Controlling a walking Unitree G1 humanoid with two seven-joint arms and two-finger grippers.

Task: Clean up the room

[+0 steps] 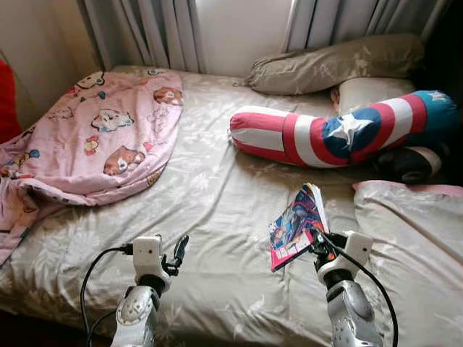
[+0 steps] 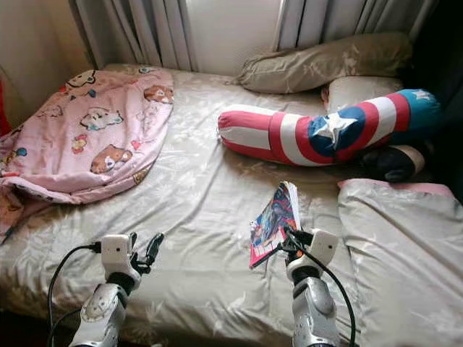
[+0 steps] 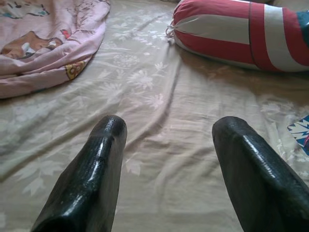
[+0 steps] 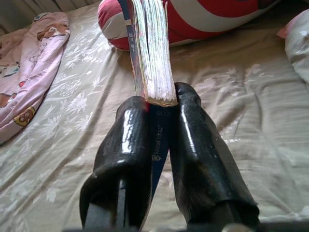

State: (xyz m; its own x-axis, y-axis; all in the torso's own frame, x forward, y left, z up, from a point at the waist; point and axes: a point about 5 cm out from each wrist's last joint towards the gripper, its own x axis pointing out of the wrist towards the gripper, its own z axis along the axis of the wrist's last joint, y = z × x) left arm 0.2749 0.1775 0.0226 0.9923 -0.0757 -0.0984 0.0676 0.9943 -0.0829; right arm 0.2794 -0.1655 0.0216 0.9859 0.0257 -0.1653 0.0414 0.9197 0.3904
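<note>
Right gripper (image 4: 161, 104) nearest, its two black fingers clamped on the lower corner of a thin colourful paperback comic book (image 1: 298, 220). The book stood tilted above the beige floral bedsheet (image 1: 210, 195), short of the red, white and blue star-patterned bolster pillow (image 1: 340, 130). Judged light, floppy and glossy; a corner hold may let the pages sag or slip, the spine would be firmer. Left gripper (image 1: 176, 254) hovered over the sheet, fingers spread, holding nothing.
</note>
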